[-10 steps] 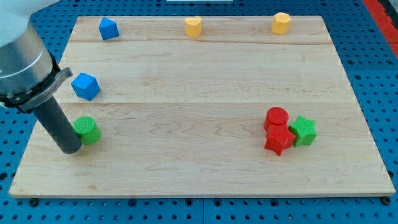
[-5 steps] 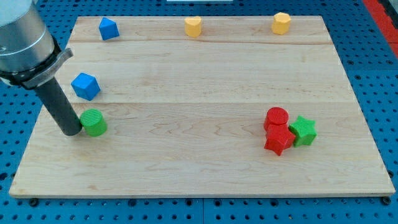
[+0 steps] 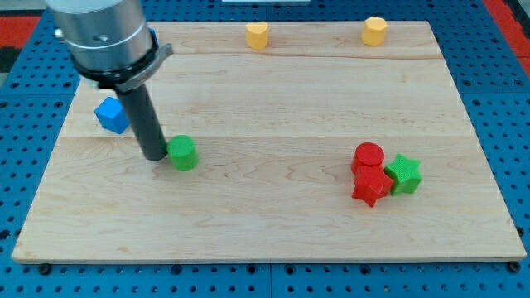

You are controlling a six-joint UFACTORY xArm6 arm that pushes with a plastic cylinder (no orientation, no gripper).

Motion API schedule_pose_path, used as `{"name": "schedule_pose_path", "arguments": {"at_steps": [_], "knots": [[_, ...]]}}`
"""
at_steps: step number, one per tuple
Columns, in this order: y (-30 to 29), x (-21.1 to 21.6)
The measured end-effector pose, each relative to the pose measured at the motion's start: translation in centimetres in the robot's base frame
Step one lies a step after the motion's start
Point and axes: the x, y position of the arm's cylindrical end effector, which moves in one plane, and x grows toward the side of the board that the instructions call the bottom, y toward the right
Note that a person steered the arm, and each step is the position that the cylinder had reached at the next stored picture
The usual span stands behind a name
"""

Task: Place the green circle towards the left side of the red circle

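Camera view: my tip [image 3: 156, 156] touches the left side of the small green circle block [image 3: 183, 153] on the pale wooden table [image 3: 273, 223]; the rod has no fingers to spread or press. Well apart to the right, the red circle block [image 3: 368, 156] sits against a red star block [image 3: 371, 186] and a green star block [image 3: 404, 174].

Bare board from green circle [image 3: 183, 153] to red circle [image 3: 368, 156].
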Motion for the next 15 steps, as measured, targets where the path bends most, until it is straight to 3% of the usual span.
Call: {"name": "schedule_pose_path", "arguments": {"at_steps": [4,6,11,12,14,15], "knots": [[11.3,0.0],[6.2,1.8],[19.4,2.2],[19.6,2.6],[7.5,3.9],[0.7,1.5]]}}
